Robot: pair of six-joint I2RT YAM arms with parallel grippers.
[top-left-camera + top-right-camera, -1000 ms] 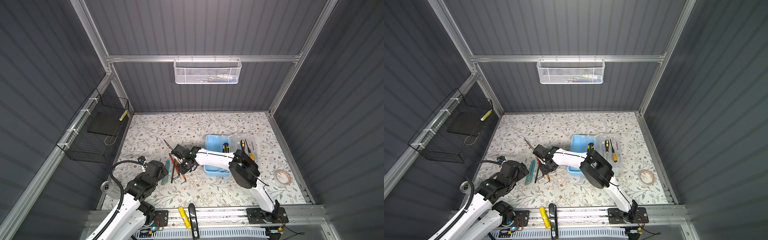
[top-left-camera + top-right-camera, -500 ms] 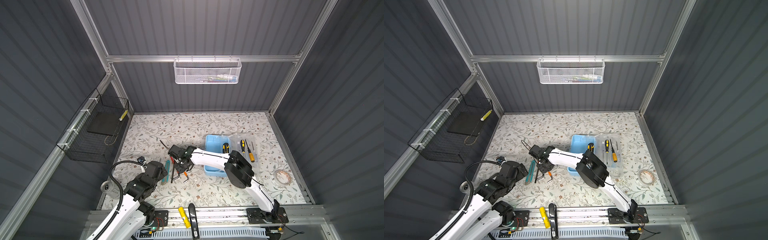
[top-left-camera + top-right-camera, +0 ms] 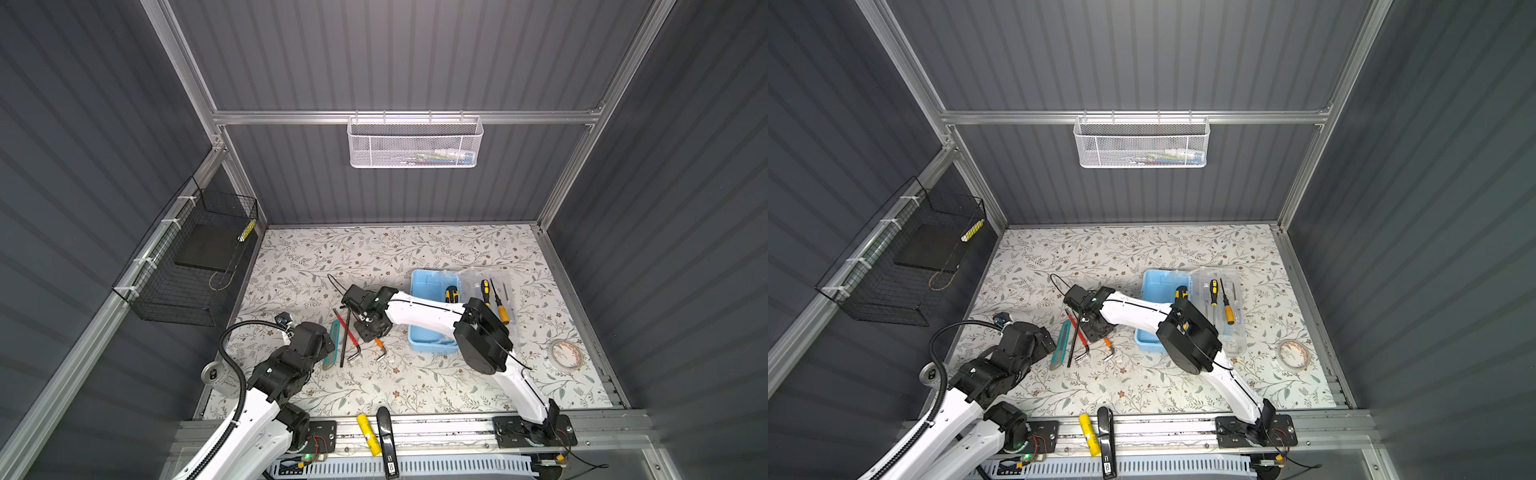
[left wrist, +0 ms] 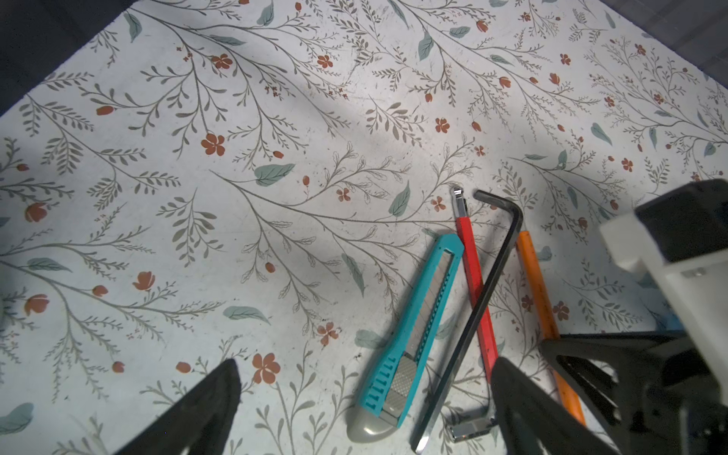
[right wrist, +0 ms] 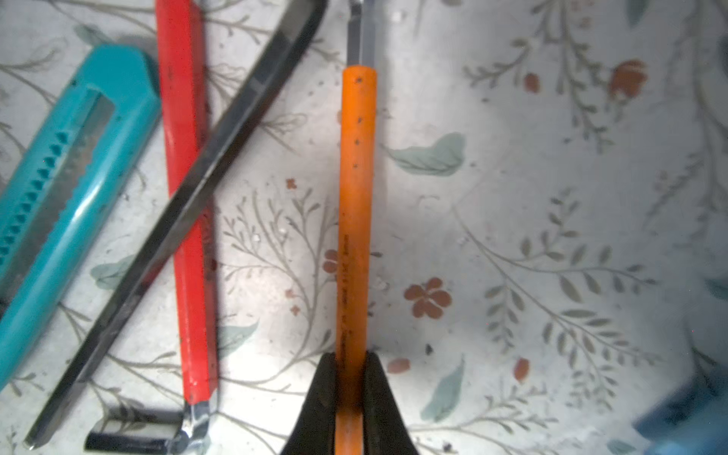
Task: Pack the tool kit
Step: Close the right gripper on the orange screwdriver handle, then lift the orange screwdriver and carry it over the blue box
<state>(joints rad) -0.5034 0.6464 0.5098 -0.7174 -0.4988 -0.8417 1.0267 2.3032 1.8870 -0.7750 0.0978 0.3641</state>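
The light-blue case (image 3: 430, 332) lies open in both top views, its clear lid (image 3: 509, 328) folded out to the right with screwdrivers (image 3: 500, 305) on it. A yellow-black tool (image 3: 451, 294) sits inside the case. Left of the case lie a teal knife (image 4: 417, 327), a red hex key (image 4: 474, 283), a black hex key (image 4: 488, 283) crossing it, and an orange hex key (image 5: 356, 197). My right gripper (image 5: 350, 360) is shut on the orange hex key's shaft, low at the table. My left gripper (image 4: 368, 366) hangs open over the teal knife's butt end.
A white mesh basket (image 3: 413, 143) hangs on the back wall and a black wire basket (image 3: 195, 266) on the left wall. A tape roll (image 3: 565, 353) lies at the right. A yellow stick (image 3: 369, 434) and a black tool (image 3: 386, 440) rest on the front rail.
The right gripper's jaws have closed onto the orange hex key. The left arm has not moved.
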